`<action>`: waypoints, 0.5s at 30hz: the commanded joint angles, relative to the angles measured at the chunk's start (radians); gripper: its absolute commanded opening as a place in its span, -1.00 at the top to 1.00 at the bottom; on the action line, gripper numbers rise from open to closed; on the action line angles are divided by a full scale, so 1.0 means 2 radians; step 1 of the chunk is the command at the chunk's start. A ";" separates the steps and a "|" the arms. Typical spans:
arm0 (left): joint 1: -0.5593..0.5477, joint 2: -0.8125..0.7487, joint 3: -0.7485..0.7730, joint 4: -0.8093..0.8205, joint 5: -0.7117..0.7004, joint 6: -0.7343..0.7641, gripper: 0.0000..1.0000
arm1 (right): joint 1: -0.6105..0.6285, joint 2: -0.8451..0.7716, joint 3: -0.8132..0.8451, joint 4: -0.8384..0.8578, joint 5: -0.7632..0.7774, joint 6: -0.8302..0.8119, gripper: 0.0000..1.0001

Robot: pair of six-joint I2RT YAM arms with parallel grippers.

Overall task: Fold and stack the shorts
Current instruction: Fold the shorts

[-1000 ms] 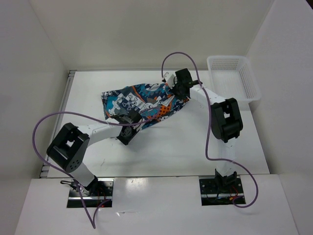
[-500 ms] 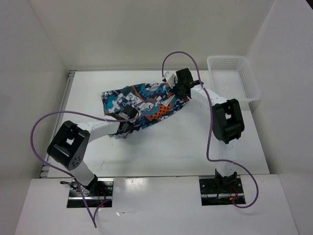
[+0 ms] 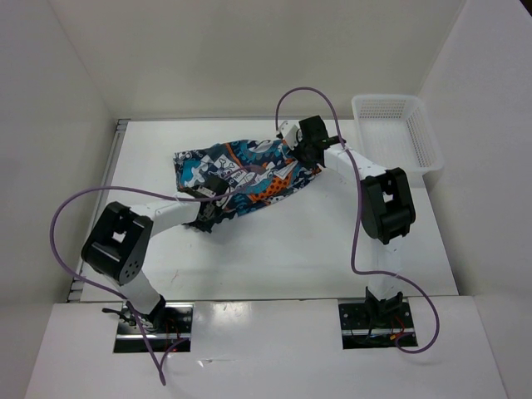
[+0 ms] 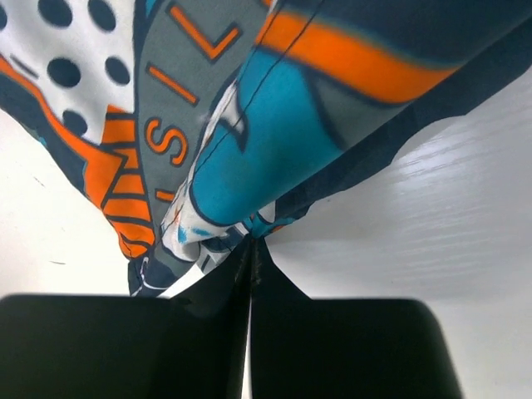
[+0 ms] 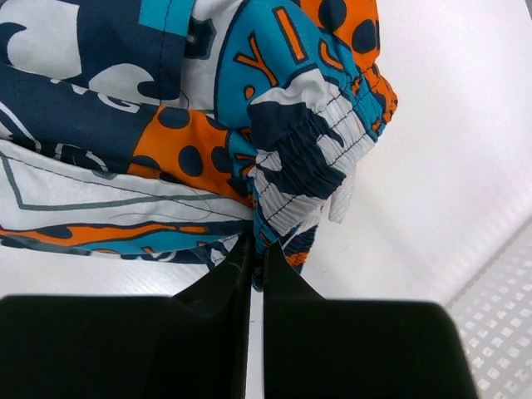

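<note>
Your shorts (image 3: 245, 176) lie spread and rumpled on the white tabletop (image 3: 274, 249), toward its far side and between the two arms. Your left fingers (image 4: 246, 259) are pressed together on a fold at the near left edge of the fabric, and the wrist view shows cloth pinched right at their tips. Your right fingers (image 5: 243, 262) are clamped on the gathered waistband (image 5: 303, 166) at the far right end of the garment. The white mesh basket (image 3: 397, 133) stands upright at the far right corner of the tabletop, open side up. The shorts are not in it. They sit to its left, and the right fingers' end is the nearer one.
</note>
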 commanded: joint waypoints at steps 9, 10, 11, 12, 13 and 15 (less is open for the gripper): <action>0.061 -0.056 -0.037 -0.043 -0.012 -0.001 1.00 | -0.013 -0.069 -0.051 -0.003 -0.004 -0.030 0.99; 0.061 -0.056 -0.037 -0.043 -0.007 -0.001 1.00 | -0.013 -0.078 -0.065 -0.003 -0.009 -0.030 0.99; 0.061 -0.056 -0.037 -0.043 -0.007 -0.001 1.00 | -0.013 -0.078 -0.072 -0.008 -0.021 -0.030 0.99; 0.061 -0.056 -0.037 -0.043 0.002 -0.001 1.00 | -0.013 -0.084 -0.079 -0.008 -0.027 -0.030 0.99; 0.061 -0.056 -0.030 -0.043 0.008 -0.001 1.00 | -0.013 -0.088 -0.091 -0.021 -0.034 -0.030 0.99; 0.061 -0.051 -0.024 -0.043 0.008 -0.001 1.00 | 0.007 -0.095 -0.113 -0.026 -0.052 -0.030 0.99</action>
